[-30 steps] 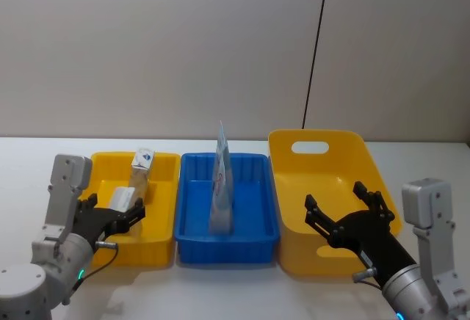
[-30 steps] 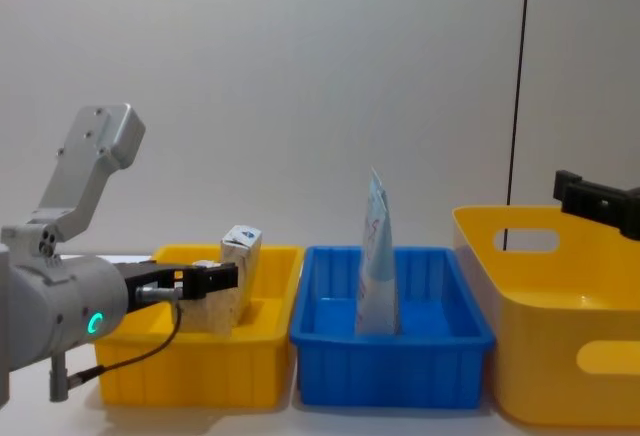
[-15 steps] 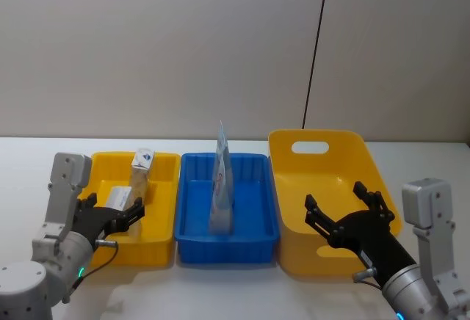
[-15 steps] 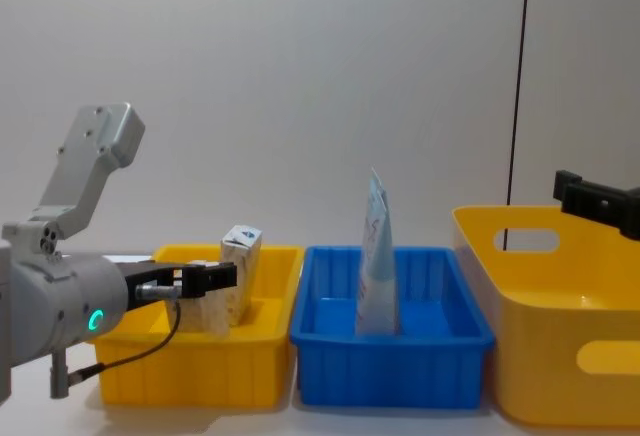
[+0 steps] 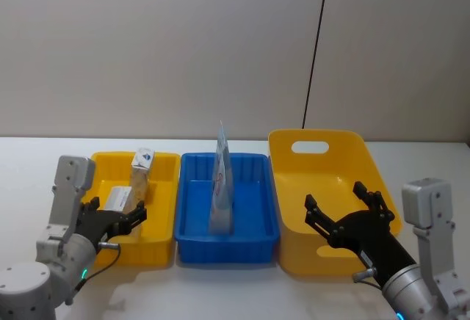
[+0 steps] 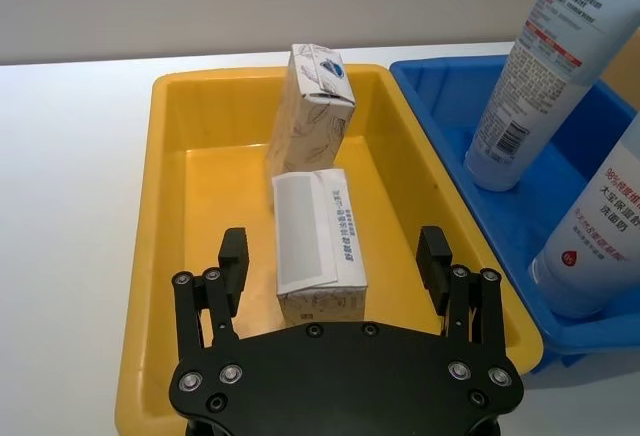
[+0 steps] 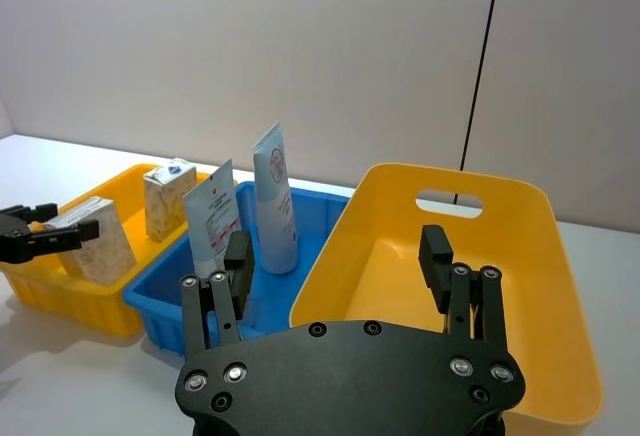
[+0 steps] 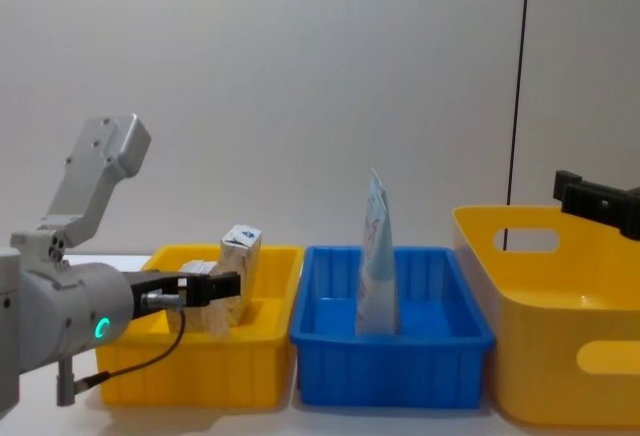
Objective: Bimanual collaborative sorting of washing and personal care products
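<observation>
Left wrist view: two cartons sit in the small yellow bin (image 6: 215, 171). The upright carton (image 6: 312, 106) stands toward the bin's far end. The lying carton (image 6: 318, 241) sits tilted with its near end raised, its far end touching or just short of the upright one's base. Two tubes stand in the blue bin (image 5: 250, 202) next door: the farther tube (image 6: 525, 76) and the nearer tube (image 6: 598, 226). There are three bins in all, side by side on the white table (image 5: 29, 166), with the large yellow bin (image 5: 330, 166) on the robot's right.

The left gripper (image 6: 335, 256) hovers at the near end of the small bin. Its fingers are spread wide on either side of the lying carton, with a gap on each side. The right gripper (image 7: 336, 253) is held at the near rim of the large yellow bin, its fingers also wide apart.

In the chest view the left gripper's fingers and the bin's front wall hide part of the lying carton. In the head view the two tubes overlap.

The cartons are cream with a faint leaf print, and the upright one has a blue mark on top. The lying one shows a white panel with blue print. The tubes are white fading to pale blue, tapering to a flat crimp at the top.
</observation>
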You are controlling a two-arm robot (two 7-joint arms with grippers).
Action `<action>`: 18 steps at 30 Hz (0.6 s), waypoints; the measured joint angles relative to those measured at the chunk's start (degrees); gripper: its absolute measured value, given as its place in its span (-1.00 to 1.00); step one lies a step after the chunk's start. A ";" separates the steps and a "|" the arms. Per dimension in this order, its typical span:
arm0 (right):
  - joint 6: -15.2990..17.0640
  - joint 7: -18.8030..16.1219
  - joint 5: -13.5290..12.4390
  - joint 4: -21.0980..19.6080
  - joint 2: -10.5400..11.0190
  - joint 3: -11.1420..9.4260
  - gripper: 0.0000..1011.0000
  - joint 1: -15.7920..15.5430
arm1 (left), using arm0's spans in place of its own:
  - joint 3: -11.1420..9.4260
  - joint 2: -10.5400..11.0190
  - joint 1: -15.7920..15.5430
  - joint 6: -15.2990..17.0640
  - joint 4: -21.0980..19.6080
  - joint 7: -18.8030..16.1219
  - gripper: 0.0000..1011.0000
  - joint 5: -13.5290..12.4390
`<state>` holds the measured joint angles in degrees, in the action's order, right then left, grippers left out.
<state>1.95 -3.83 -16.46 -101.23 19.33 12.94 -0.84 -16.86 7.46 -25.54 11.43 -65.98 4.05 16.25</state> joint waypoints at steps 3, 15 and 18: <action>0.00 0.00 0.00 0.00 0.00 0.00 0.98 0.00 | 0.03 -0.23 -0.20 -0.10 0.55 0.14 0.98 -0.12; 0.00 0.00 0.00 0.00 0.00 0.00 0.98 0.00 | 0.35 -1.03 -0.93 -0.80 2.63 0.43 0.98 -0.66; 0.00 0.00 0.00 0.00 0.00 0.00 0.98 0.00 | 0.59 -1.26 -1.06 -1.06 3.13 0.41 0.98 -0.76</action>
<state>1.95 -3.83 -16.46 -101.23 19.33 12.94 -0.84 -16.27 6.20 -26.60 10.37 -62.85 4.46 15.49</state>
